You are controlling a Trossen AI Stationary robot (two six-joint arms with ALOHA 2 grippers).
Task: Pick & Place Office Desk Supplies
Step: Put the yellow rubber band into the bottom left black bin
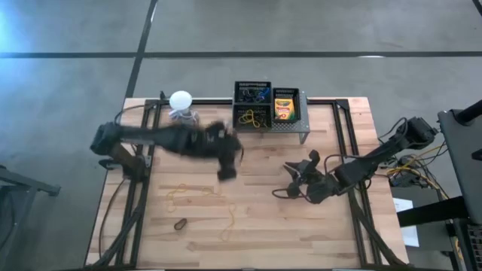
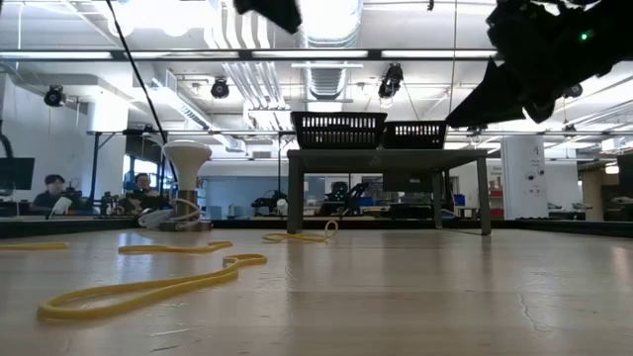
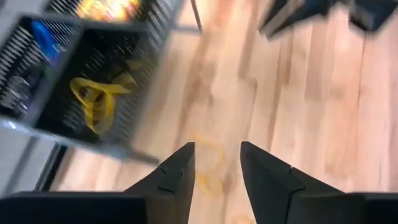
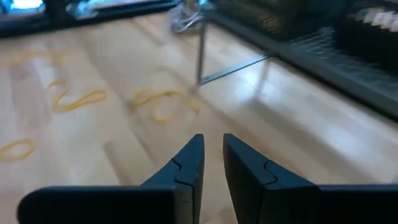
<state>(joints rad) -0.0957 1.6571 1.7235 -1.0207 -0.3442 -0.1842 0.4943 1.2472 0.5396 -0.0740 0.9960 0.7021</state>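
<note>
**A:** What is hard to make out here?

**B:** The left hand (image 1: 226, 172) is smeared in the overhead view, above the surface (image 1: 301, 226) just in front of the grey stand (image 1: 301, 129); its own wrist view shows the fingers (image 3: 177, 180) spread with a clear gap and nothing between them; in the low view the right hand shows at the upper right, but only the fingertips of the left show at the top edge.

**A:** And the right hand?

**B:** The right hand (image 1: 295, 179) sits low over the surface toward the right side, well apart from the stand; its fingers (image 4: 189, 168) stand apart by a narrow gap and hold nothing.

**A:** What do the containers hold?

**B:** Black mesh bins (image 1: 252, 105) stand on top of the stand; one holds a yellow rubber band (image 3: 96, 102), one next to it something blue (image 3: 45, 37) that I cannot identify; a crayon box (image 1: 284, 105) lies on the stand's right part, though whether inside a bin I cannot tell.

**A:** Anything loose?

**B:** Yellow bands (image 1: 192, 194) lie on the surface in front of the left arm, with a small dark loop (image 1: 181, 223) nearer the front edge; one more yellow band (image 4: 163, 102) lies near a stand leg; a white lamp (image 1: 181, 100) sits left of the bins.
</note>
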